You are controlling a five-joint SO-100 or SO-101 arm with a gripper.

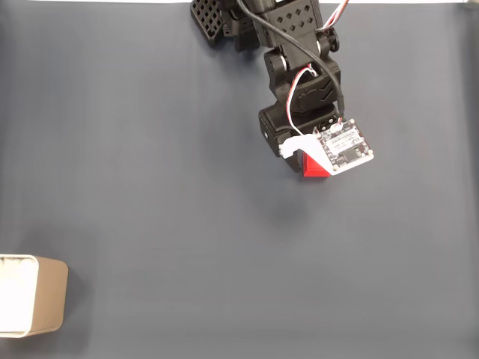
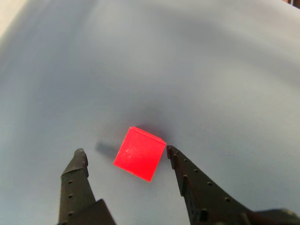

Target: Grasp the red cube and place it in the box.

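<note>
The red cube (image 2: 139, 153) lies on the grey-blue table, turned at an angle, between the two black fingers of my gripper (image 2: 125, 151), which is open. The right finger (image 2: 187, 176) stands close to the cube's right corner, and the left finger (image 2: 77, 173) is a clear gap away. In the fixed view the cube (image 1: 314, 166) peeks out from under the wrist's white circuit board (image 1: 344, 147), right of centre. The box (image 1: 49, 295), tan with a white inside, stands at the lower left edge, far from the cube.
The black arm (image 1: 299, 82) reaches down from its base at the top centre of the fixed view. The grey-blue table (image 1: 150, 149) spreads flat between the arm and the box.
</note>
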